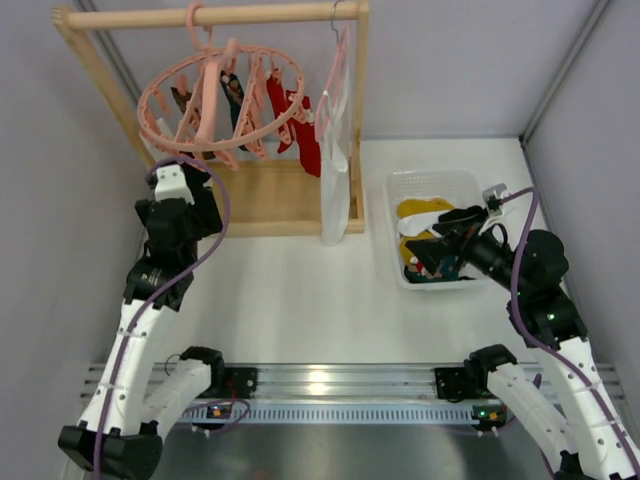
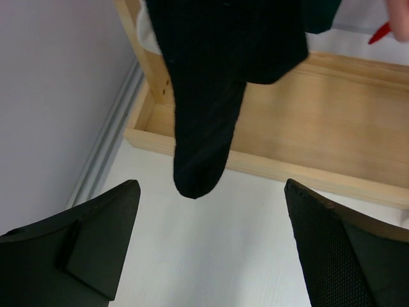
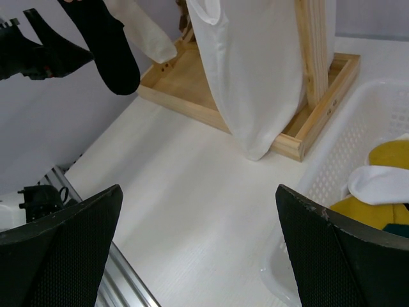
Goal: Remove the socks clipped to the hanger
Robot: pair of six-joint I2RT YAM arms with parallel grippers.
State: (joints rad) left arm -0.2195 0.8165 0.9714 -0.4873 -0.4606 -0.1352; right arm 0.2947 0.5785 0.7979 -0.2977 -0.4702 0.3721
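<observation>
Socks hang clipped on the hanger at 11 o'clock of the table; left gripper gapes empty near a black one, right gripper gapes empty over the basket at 3 o'clock

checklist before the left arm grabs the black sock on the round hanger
1. left gripper open and empty: ok
2. black sock hanging ahead, roughly in line with the gap between its fingers: ok
3. sock far enough between the fingers to close on: cannot tell
4. peg holding that sock on the hanger in sight: not ok, cut off in the left wrist view
5. right gripper open, empty, away from the hanger, by the basket: ok
</observation>
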